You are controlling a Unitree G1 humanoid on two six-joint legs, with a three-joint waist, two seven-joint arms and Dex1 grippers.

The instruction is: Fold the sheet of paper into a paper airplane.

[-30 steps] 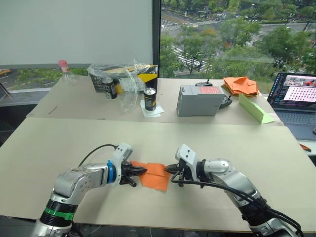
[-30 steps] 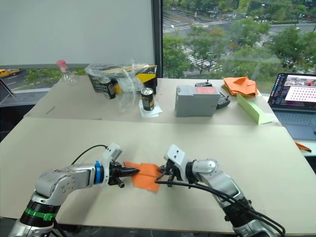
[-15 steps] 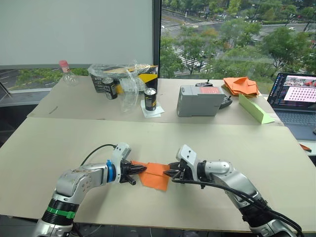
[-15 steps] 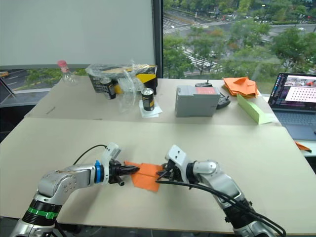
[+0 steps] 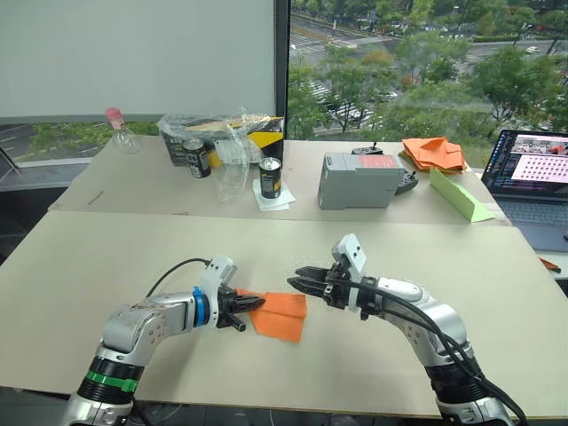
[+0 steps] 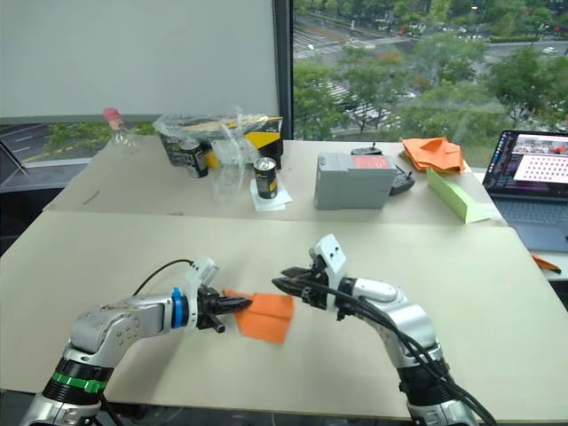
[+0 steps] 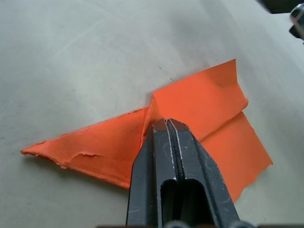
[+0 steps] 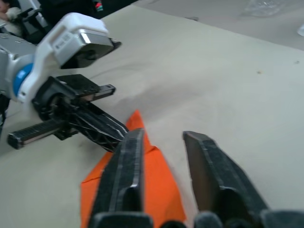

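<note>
The sheet (image 5: 277, 314) lies on the near table (image 5: 106, 266), already folded into a smaller orange shape with a narrow point toward the robot's left and a wider, squared end toward its right. The left claw (image 5: 256, 304) is closed on the sheet near its pointed end; in the left wrist view the two black fingers (image 7: 167, 142) are pressed together over a raised crease in the middle of the paper (image 7: 199, 118), with one layer curling up at the far corner and a torn-looking edge along the point. The right claw (image 5: 295, 282) hangs above the table just beyond the sheet's far edge, clear of the paper, its fingers (image 8: 130, 171) parted with a visible gap and pointing toward the left claw; in the right wrist view the orange paper (image 8: 156, 194) lies below and between them. On the far table (image 5: 133, 177) stand two dark cans (image 5: 270, 178), a heap of clear plastic (image 5: 222, 142) over a dark and yellow box, and a bottle with a pink cap (image 5: 115, 124) at the left. A grey box (image 5: 358, 181) sits near the middle, with a heap of orange papers (image 5: 432, 153) and a long green wedge (image 5: 458, 196) to its right. An open laptop (image 5: 535, 177) stands at the right edge.
</note>
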